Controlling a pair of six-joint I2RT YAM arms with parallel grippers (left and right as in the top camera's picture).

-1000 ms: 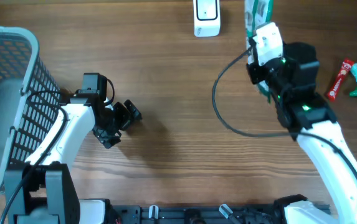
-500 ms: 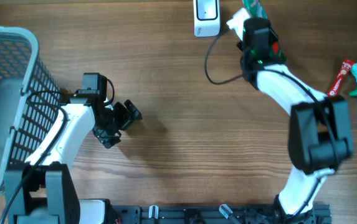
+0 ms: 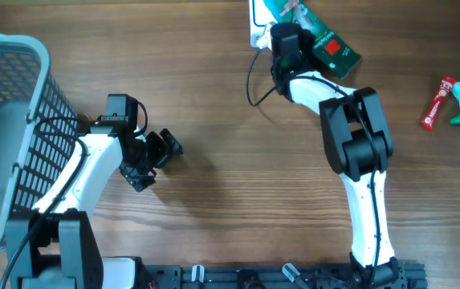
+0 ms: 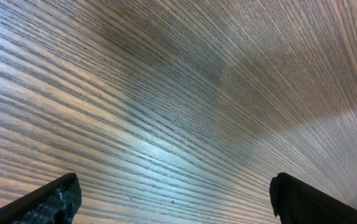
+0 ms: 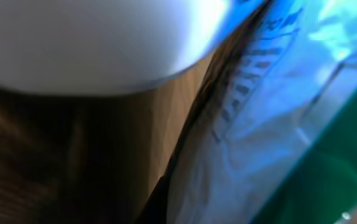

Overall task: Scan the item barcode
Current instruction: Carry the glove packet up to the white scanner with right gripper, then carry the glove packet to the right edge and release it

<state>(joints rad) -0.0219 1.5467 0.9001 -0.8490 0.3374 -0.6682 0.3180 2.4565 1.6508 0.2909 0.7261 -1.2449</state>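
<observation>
Overhead, we see our right fingers closed tight on the green plastic pouch with a red label, holding it at the far edge of the wooden desk, just beside the white scanner. Our left fingers stand fully spread, empty, near the desk's left side.

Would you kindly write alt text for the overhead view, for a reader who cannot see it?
The right end effector holds a green packet by a white scanner at the far edge of the wooden table. The left end effector hangs open over bare wood, near a grey basket.
</observation>
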